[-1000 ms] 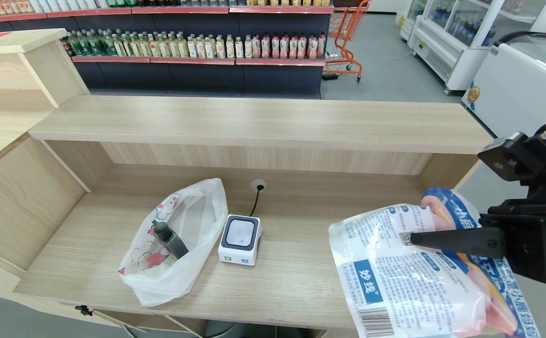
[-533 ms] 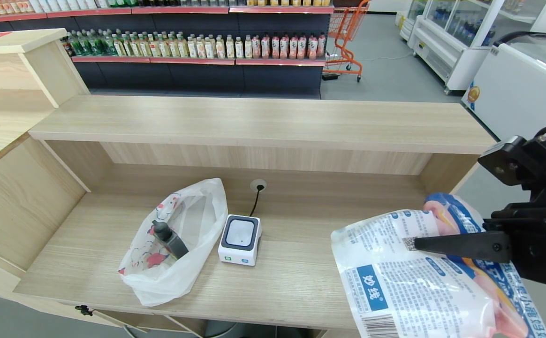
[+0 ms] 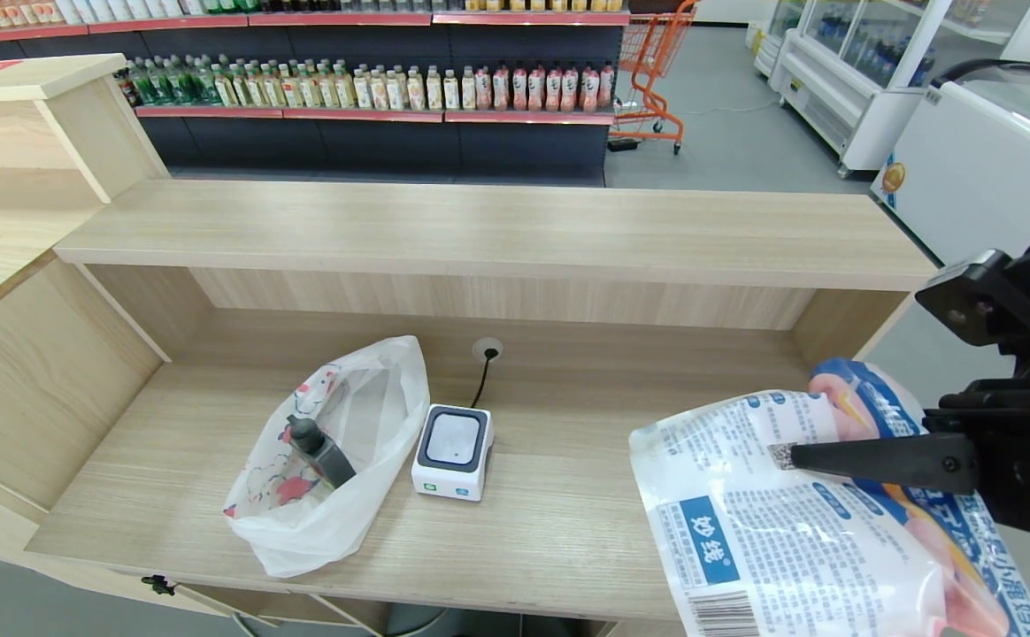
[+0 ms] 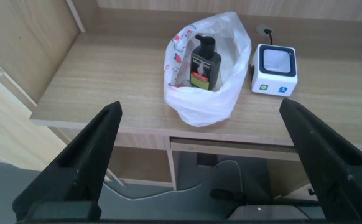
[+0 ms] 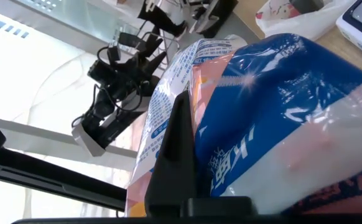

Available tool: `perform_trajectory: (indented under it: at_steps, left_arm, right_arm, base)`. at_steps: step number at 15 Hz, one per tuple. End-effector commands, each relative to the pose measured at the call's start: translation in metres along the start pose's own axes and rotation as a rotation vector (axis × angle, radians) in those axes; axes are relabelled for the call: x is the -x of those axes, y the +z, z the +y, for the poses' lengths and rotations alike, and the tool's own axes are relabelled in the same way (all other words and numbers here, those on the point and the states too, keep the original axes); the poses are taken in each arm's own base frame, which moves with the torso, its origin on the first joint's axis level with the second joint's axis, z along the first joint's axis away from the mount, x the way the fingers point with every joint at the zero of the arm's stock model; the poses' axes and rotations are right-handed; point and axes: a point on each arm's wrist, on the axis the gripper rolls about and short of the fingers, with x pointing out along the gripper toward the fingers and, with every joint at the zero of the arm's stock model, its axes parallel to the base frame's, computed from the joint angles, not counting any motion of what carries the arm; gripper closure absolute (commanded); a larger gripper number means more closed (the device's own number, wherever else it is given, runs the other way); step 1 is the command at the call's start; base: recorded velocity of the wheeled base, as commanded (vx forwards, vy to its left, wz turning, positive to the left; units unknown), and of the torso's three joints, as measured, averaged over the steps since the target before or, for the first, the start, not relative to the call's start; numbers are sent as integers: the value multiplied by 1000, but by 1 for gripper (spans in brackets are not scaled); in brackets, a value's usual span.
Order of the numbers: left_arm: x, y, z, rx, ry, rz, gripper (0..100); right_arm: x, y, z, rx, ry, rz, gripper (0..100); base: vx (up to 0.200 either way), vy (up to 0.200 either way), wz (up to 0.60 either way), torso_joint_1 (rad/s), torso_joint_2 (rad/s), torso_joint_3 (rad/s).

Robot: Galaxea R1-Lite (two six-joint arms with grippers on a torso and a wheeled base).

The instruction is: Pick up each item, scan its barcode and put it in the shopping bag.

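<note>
My right gripper point(image 3: 798, 456) is shut on a large plastic food packet point(image 3: 772, 531), white and blue with pink contents, held up at the right end of the counter with its printed back and barcode facing me. The same packet point(image 5: 274, 118) lies against that gripper's finger point(image 5: 181, 149) in the right wrist view. A white shopping bag point(image 3: 329, 451) lies open on the counter's left part with a dark pump bottle point(image 3: 320, 451) inside. A white barcode scanner point(image 3: 453, 451) stands just right of the bag. My left gripper point(image 4: 199, 162) hangs open above the counter's front edge, short of the bag point(image 4: 209, 68).
A raised wooden ledge point(image 3: 497, 230) runs along the back of the counter, with a wooden side panel point(image 3: 28, 372) at the left. The scanner's cable point(image 3: 482, 376) goes to a hole in the back. Shelves of bottles and freezers stand in the shop behind.
The right gripper and the packet have drifted slightly to the right. The bag, bottle and scanner have not moved.
</note>
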Motion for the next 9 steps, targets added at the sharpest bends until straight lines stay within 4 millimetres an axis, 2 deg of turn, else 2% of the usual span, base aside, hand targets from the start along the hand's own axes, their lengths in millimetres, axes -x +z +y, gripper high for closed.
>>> perform_trajectory:
  at_steps: [1, 8, 9]
  left_arm:
    - [0, 0, 0, 0, 0, -1, 0]
    - [0, 0, 0, 0, 0, -1, 0]
    - [0, 0, 0, 0, 0, -1, 0]
  right_arm:
    - [1, 1, 0, 7, -2, -4, 100]
    - [2, 1, 1, 20, -15, -13, 100]
    - [1, 3, -2, 74, -62, -35, 100]
  base:
    - [0, 0, 0, 0, 0, 0]
    - [0, 0, 0, 0, 0, 0]
    - [0, 0, 0, 0, 0, 0]
